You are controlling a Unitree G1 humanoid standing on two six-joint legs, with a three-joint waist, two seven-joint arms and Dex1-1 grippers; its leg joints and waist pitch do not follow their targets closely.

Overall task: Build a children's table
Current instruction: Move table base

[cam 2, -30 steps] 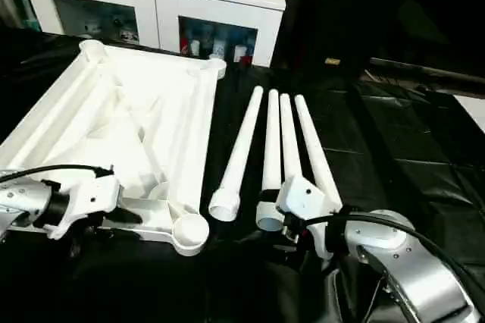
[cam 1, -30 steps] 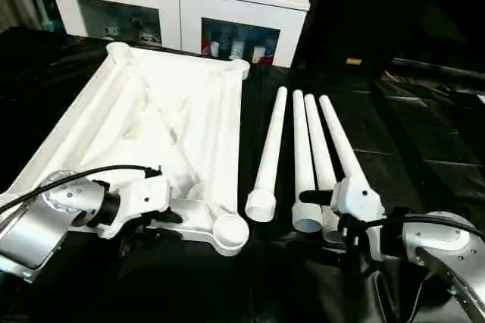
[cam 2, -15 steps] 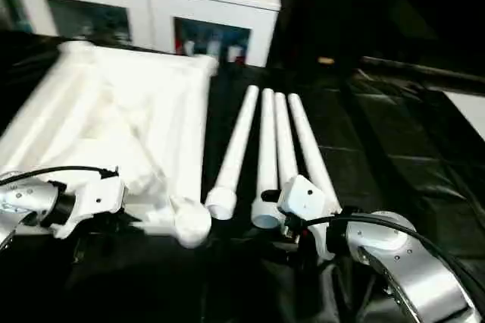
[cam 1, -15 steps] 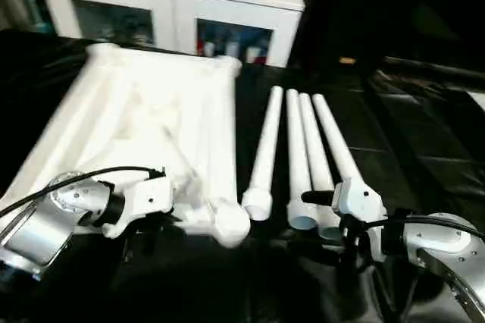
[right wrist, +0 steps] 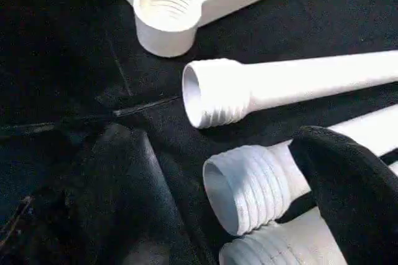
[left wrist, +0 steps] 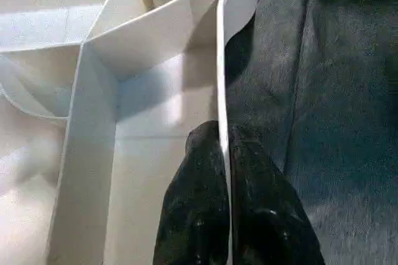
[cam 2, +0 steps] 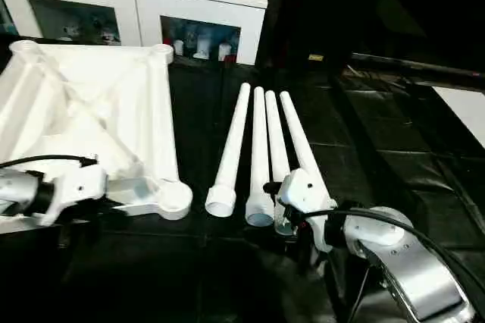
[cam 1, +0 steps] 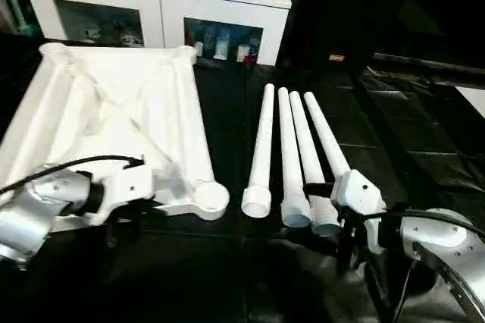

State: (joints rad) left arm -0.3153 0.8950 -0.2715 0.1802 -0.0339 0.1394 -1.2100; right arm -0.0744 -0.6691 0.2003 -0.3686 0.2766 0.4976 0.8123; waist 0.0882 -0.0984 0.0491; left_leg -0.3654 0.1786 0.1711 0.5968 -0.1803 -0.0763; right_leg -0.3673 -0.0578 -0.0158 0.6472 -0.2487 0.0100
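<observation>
**Left eye view: tabletop gripped at near edge, four legs loose beside it**

Left eye view: the children's table (cam 1: 114,111) is in pieces on the black-covered counter (cam 1: 424,156). Its top lies upside down on the left half, ribbed underside facing up, with round corner sockets at the corners; the nearest socket (cam 1: 210,198) sits at the right near corner.

Four white legs (cam 1: 292,152) lie side by side just right of the top, well apart from it, threaded wide ends toward the robot and narrow ends pointing away. The three right ones are touching or nearly so; the leftmost lies slightly apart.

Left gripper (left wrist: 224,209): left wrist view shows its two black fingers pinched tight on the thin rim wall at the top's near edge, one finger on either side of the wall. The head views place it at the near edge, left of the near socket.

Right gripper (right wrist: 236,172): fingers spread wide, holding nothing. Right wrist view shows one finger (right wrist: 345,184) over the threaded ends of the right-hand legs, the other (right wrist: 134,178) down near the black cover. Cannot tell if either touches a leg.

Behind the counter stands a white cabinet (cam 1: 163,4) with glass doors, small items inside.
</observation>
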